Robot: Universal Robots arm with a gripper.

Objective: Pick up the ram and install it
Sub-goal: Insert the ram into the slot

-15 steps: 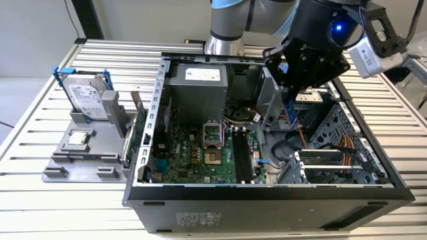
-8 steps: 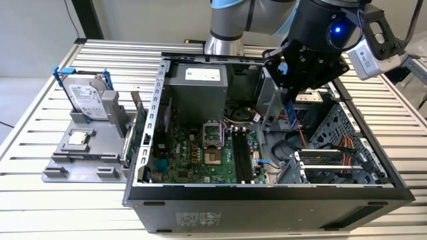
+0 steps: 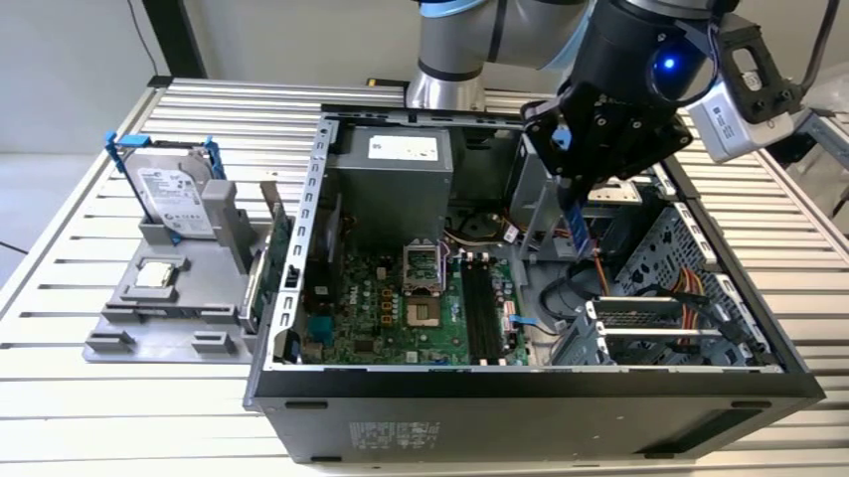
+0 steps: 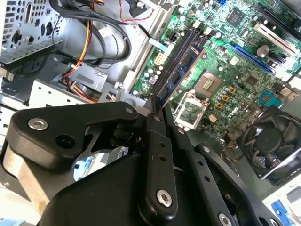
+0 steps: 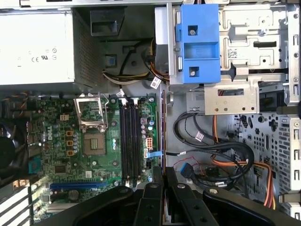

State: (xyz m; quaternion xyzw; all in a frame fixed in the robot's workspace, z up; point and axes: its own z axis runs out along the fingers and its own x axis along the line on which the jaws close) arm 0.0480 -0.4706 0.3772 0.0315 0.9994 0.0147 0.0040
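On a slatted metal table (image 3: 80, 417) stands an open computer case (image 3: 531, 397); above it, the black gripper (image 3: 579, 189) pinches the thin blue ram stick (image 3: 580, 227), which hangs edge-down from its closed fingers above the gap beside the green motherboard (image 3: 398, 318).

Matt black plastic tool (image 3: 580, 189); ribbed bare-metal tabletop (image 3: 80, 417); perforated sheet-metal computer case (image 3: 690, 253); glossy green motherboard (image 3: 385, 313); grey plastic tray (image 3: 166, 308); blue circuit-board ram (image 3: 580, 227).
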